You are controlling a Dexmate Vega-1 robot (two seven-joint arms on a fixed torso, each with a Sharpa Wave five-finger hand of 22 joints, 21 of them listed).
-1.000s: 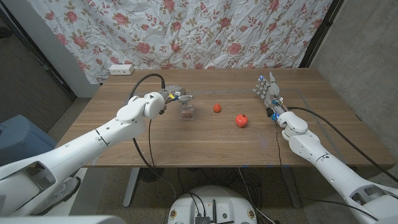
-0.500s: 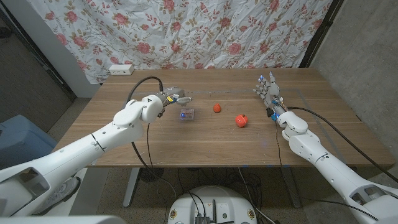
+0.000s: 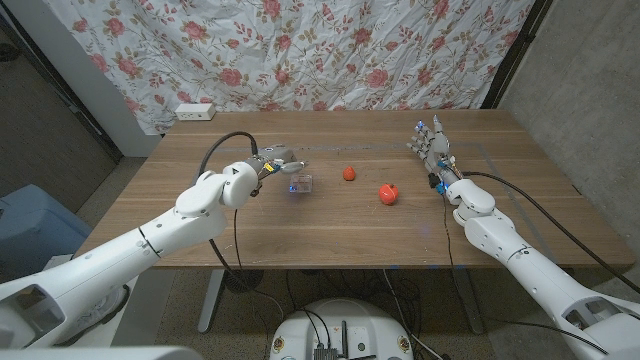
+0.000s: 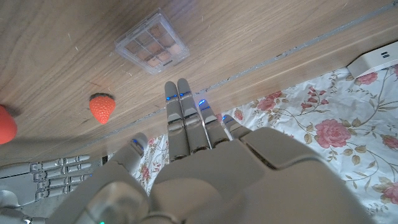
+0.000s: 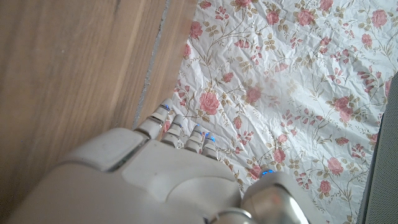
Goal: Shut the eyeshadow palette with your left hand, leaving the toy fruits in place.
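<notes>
The small clear eyeshadow palette (image 3: 299, 184) lies flat on the wooden table (image 3: 330, 235) with its lid down; in the left wrist view its pans of colour show through the palette (image 4: 152, 42). My left hand (image 3: 276, 159) hovers just behind and left of it, fingers (image 4: 184, 118) straight, holding nothing and not touching it. A toy strawberry (image 3: 348, 173) (image 4: 101, 107) sits to the palette's right, and a round red toy fruit (image 3: 388, 193) (image 4: 5, 123) lies further right. My right hand (image 3: 430, 146) is held level above the table's right, fingers spread, empty.
A white power strip (image 3: 194, 111) (image 4: 376, 62) lies at the table's back left corner. A floral cloth (image 3: 330, 50) hangs behind the far edge. A black cable (image 3: 215, 150) loops over my left forearm.
The palette's lid, upright a second ago, has come down flat. My left hand has drawn back a little to the left, away from the palette. The fruits and right hand have not moved.
</notes>
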